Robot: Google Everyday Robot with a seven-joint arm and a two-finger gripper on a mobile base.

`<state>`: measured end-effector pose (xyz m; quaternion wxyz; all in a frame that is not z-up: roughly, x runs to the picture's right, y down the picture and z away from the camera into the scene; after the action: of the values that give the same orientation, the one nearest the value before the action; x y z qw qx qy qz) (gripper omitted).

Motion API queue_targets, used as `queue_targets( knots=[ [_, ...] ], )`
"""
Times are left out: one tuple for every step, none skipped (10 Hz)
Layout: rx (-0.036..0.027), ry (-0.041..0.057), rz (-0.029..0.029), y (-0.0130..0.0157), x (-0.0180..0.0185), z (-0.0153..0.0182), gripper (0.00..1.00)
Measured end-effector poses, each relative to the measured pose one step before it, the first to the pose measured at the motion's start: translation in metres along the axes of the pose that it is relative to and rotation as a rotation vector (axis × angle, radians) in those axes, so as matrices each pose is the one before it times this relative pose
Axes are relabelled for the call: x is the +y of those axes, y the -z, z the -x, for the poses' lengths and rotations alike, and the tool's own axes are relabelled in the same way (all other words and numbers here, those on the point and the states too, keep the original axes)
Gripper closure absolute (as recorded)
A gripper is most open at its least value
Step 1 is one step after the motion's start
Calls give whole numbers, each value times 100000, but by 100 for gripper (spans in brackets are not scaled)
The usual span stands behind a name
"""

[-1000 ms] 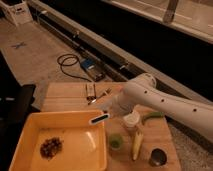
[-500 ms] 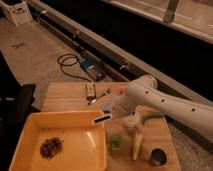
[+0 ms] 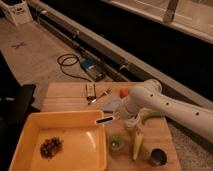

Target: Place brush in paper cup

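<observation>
A short dark part of my gripper juts left, over the right rim of the yellow tray (image 3: pixel 30 125). The gripper is partly open above the board. The white arm (image 3: pixel 165 105) reaches in from the right. The paper cup (image 3: pixel 131 125) stands on the wooden board just right of and below the gripper, partly hidden by the wrist. The dark part lies a little left of the cup and about level with its rim.
The tray holds a dark pile of food (image 3: pixel 50 147). On the board (image 3: pixel 65 95) are a green halved fruit (image 3: pixel 116 142), a pale yellow piece (image 3: pixel 137 145), a dark can (image 3: pixel 158 157), a green vegetable (image 3: pixel 150 117), an orange ball (image 3: pixel 124 91) and utensils (image 3: pixel 99 96). A cable and blue box (image 3: pixel 90 67) lie on the floor behind.
The arm has shifted slightly right and down, toward the paper cup. The wrist now covers more of the cup.
</observation>
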<state>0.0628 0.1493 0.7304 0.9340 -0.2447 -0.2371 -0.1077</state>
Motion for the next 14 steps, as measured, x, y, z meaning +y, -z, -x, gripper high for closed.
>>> queue_targets(
  knots=[
    [-627, -944, -395, -27, 124, -165, 53],
    [-419, -258, -185, -26, 42, 19, 42],
    [-231, -46, 40, -60, 48, 19, 34],
    [-310, 24, -5, -43, -10, 76, 24],
    [-136, -45, -29, 20, -11, 13, 20],
    [-109, -87, 128, 0, 17, 10, 20],
    [-36, -39, 98, 15, 12, 4, 20],
    [80, 146, 151, 50, -4, 68, 20],
    [408, 140, -245, 272, -36, 20, 20],
    [457, 102, -232, 249, 0, -21, 20],
    [1280, 175, -1069, 841, -191, 18, 20],
    [1925, -232, -2060, 1567, -195, -120, 20],
    [1926, -372, -2150, 1647, -234, -186, 20],
    [2268, -872, -2497, 1903, -233, -506, 20]
  ],
)
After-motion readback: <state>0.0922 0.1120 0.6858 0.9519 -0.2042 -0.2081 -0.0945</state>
